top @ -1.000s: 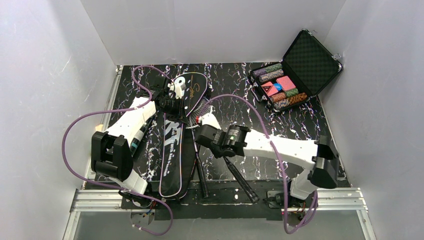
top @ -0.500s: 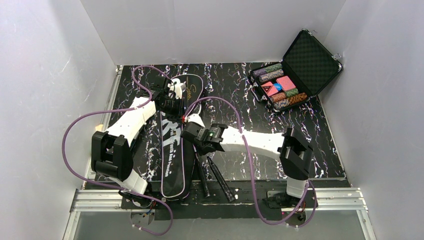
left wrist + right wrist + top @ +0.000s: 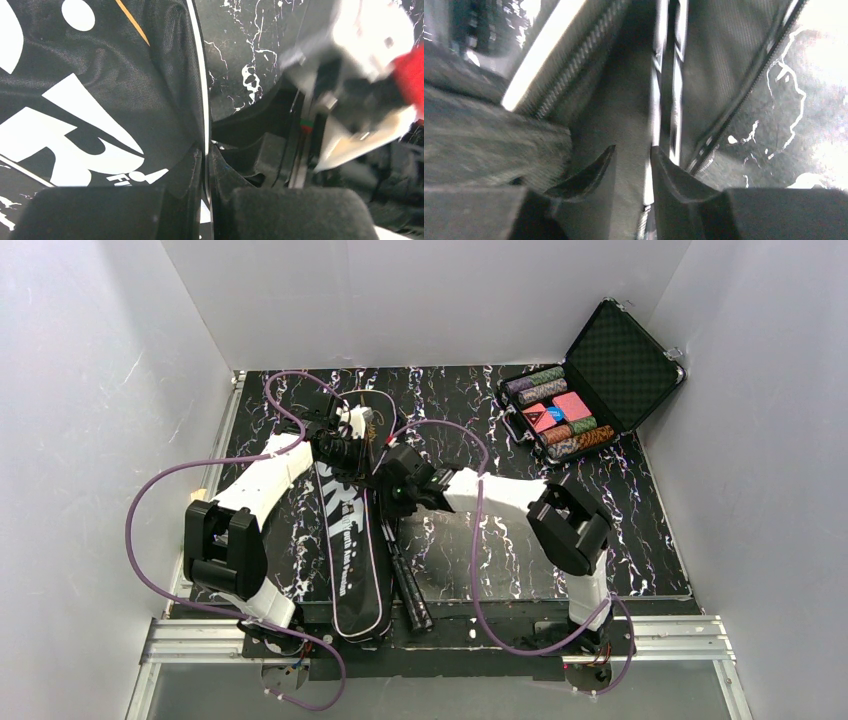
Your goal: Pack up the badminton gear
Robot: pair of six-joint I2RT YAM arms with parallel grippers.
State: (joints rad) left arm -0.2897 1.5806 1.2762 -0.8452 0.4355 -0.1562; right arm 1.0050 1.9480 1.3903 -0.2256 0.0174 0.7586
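Near edge: handles of rackets (image 3: 412, 592), side by side on table (image 3: 640, 530), just beside bag (image 3: 350, 560); heads hidden farther up.
Bag: long, black, white-lettered, laid lengthwise near to far.
Mid-table: left gripper (image 3: 207, 190), clamped on bag's white-piped rim.
Just beside: right gripper (image 3: 633, 160), poked into the opening, fingers nearly together; hold on a racket frame not determinable.
Far right: chip case (image 3: 625, 365), open, well apart.
Likely hazards: strings or frame snagging on zipper teeth through skewed entry; rim slipping from the pinch and shutting the mouth; grippers knocking together through crowding.
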